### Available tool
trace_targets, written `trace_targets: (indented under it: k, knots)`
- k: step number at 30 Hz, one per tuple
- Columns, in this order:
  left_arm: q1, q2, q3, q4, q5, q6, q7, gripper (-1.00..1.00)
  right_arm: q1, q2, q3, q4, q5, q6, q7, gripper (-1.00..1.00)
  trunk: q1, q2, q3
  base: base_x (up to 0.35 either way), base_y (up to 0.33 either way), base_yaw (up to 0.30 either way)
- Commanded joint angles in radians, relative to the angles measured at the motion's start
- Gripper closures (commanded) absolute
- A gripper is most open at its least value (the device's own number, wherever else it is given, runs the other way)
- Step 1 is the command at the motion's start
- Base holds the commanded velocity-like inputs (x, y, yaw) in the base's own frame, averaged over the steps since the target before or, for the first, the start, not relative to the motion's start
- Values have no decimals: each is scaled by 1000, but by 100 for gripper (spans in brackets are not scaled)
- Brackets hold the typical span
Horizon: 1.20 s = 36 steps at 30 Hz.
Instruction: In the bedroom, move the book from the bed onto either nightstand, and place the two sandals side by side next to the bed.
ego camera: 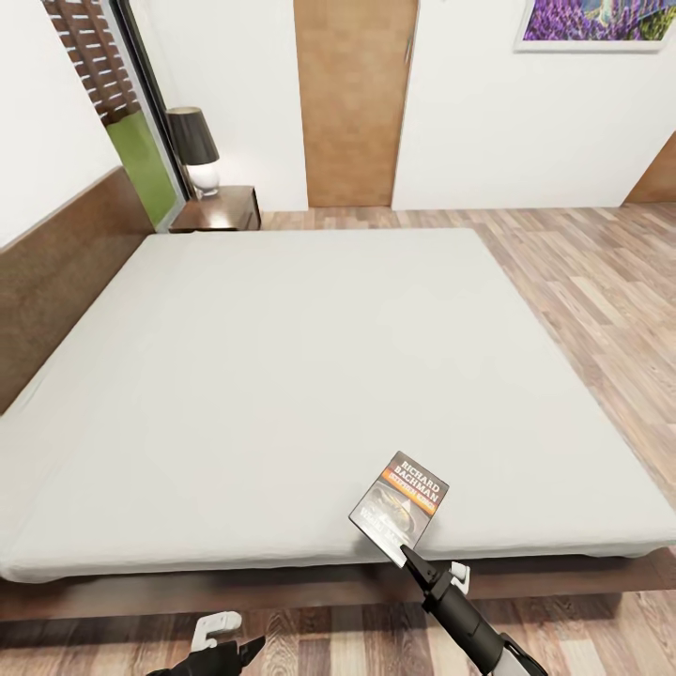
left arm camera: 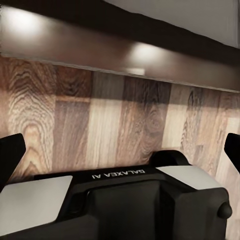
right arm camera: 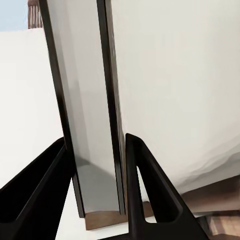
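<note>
The book (ego camera: pixel 400 496), dark grey with white "Richard Bachman" lettering and an orange band, is at the near edge of the pale mattress of the bed (ego camera: pixel 300 376). My right gripper (ego camera: pixel 406 552) reaches up from below and is shut on the book's near corner. In the right wrist view the book (right arm camera: pixel 95 100) stands edge-on between the two black fingers (right arm camera: pixel 45 185). My left gripper (ego camera: pixel 221 646) hangs low over the wood floor by the bed frame, open, with its fingertips (left arm camera: pixel 10 155) far apart. The sandals are out of view.
A dark brown nightstand (ego camera: pixel 225 218) with a black-shaded lamp (ego camera: pixel 194 145) stands at the far corner, past the headboard (ego camera: pixel 56 272). Behind it are a window (ego camera: pixel 141 160), a brown door (ego camera: pixel 355 103) and a lavender painting (ego camera: pixel 596 21). Plank floor (ego camera: pixel 601 282) runs along the bed's right side.
</note>
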<state>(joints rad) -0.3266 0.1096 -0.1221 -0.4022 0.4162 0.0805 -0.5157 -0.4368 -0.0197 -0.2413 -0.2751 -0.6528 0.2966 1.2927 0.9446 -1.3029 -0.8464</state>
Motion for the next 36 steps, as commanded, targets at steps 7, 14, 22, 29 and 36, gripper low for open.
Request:
trace_targets:
  k: [7,14,22,29,36]
  knots:
    - [0,1,-4,-1,10,8,-1,-100,0,0,3,0,-7,10,3,100,-27,49,21,0,0,0]
    - [0,1,-4,-1,10,8,-1,-100,0,0,3,-1,-7,10,3,100,-54,98,43,0,0,0]
    - [0,1,-5,-1,10,7,-3,-100,0,0,3,-1,-7,10,3,100,-84,154,68,0,0,0]
    - [0,1,-5,-1,10,7,-3,-100,-1,0,3,-1,-7,10,3,100,-111,203,90,0,0,0]
    - [0,1,-5,-1,10,7,-3,-100,0,0,3,-1,-7,10,3,100,-138,252,112,0,0,0]
